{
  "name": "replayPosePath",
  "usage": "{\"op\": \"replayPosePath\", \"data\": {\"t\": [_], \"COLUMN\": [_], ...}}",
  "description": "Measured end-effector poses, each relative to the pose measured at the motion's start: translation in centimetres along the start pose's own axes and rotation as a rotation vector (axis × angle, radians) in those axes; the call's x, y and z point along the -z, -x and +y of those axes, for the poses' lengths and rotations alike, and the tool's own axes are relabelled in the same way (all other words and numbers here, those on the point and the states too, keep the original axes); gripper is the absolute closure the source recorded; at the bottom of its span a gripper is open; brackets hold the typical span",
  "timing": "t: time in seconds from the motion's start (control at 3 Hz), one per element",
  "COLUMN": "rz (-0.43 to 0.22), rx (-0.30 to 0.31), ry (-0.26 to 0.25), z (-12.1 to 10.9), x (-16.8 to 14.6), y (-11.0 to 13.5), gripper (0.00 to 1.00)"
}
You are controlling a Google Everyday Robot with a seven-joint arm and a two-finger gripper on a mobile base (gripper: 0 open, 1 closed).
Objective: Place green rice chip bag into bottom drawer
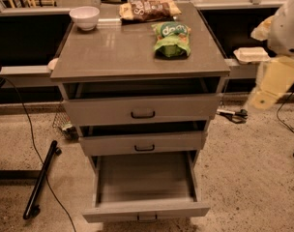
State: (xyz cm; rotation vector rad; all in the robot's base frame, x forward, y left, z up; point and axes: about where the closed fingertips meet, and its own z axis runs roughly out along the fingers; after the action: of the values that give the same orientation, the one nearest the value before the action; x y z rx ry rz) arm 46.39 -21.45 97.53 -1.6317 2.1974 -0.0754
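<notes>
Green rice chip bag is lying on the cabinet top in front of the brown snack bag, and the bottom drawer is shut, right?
Not quite: the camera view shows the bottom drawer pulled open, not shut. The green rice chip bag does lie on the cabinet top in front of the brown snack bag. The gripper is off to the cabinet's right, apart from the bag.
</notes>
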Motion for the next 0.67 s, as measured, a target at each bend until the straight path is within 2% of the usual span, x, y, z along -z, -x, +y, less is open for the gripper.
{"op": "replayPosePath", "data": {"t": [0.33,0.67], "rz": [-0.147,-0.146], "rx": [-0.084,-0.084], "ry": [-0.029,-0.028], "z": [-3.49,-3.47], "x": [-2.37,-2.36], "y": [1.25,1.25], "gripper": [0.00,0.00]}}
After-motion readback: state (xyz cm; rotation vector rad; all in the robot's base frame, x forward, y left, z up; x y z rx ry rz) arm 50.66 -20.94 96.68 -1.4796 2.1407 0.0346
